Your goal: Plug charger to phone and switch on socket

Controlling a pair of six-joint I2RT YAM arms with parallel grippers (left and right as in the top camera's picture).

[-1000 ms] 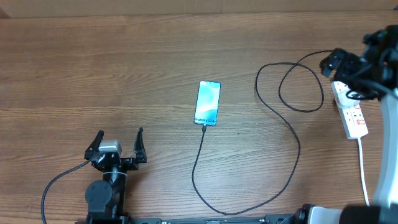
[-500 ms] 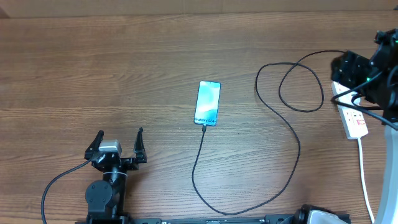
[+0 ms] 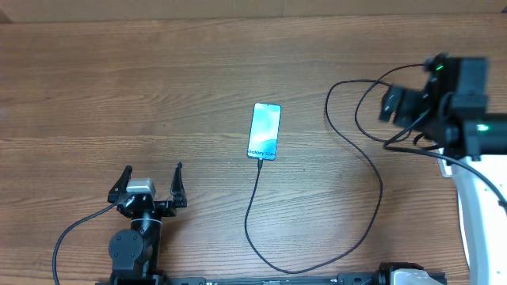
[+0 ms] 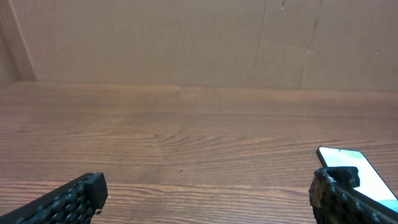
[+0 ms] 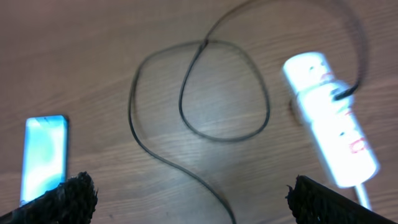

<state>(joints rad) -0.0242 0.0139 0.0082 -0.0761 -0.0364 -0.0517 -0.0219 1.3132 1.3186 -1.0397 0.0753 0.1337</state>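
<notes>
The phone (image 3: 264, 131) lies screen-up in the middle of the table, its "Galaxy" text at the near end. The charger (image 3: 379, 184), a thin black cable, meets the phone's near end, runs toward me, then loops up to the right. My right gripper (image 3: 400, 101) is open and empty, held above that loop. The right wrist view shows the gripper (image 5: 193, 199), the blurred socket (image 5: 329, 124) with a black plug, the cable loop (image 5: 224, 139) and the phone (image 5: 43, 155). My right arm hides the socket in the overhead view. My left gripper (image 3: 150, 184) is open and empty at the front left.
The left wrist view shows my left gripper (image 4: 208, 205), bare wooden table, a cardboard wall (image 4: 186, 37) at the far edge and the phone (image 4: 367, 177) at lower right. A white arm part (image 3: 479, 214) sits at the right edge.
My right arm has swung left from over the socket to above the cable loop and now covers the socket in the overhead view. The left arm, phone and cable have not moved.
</notes>
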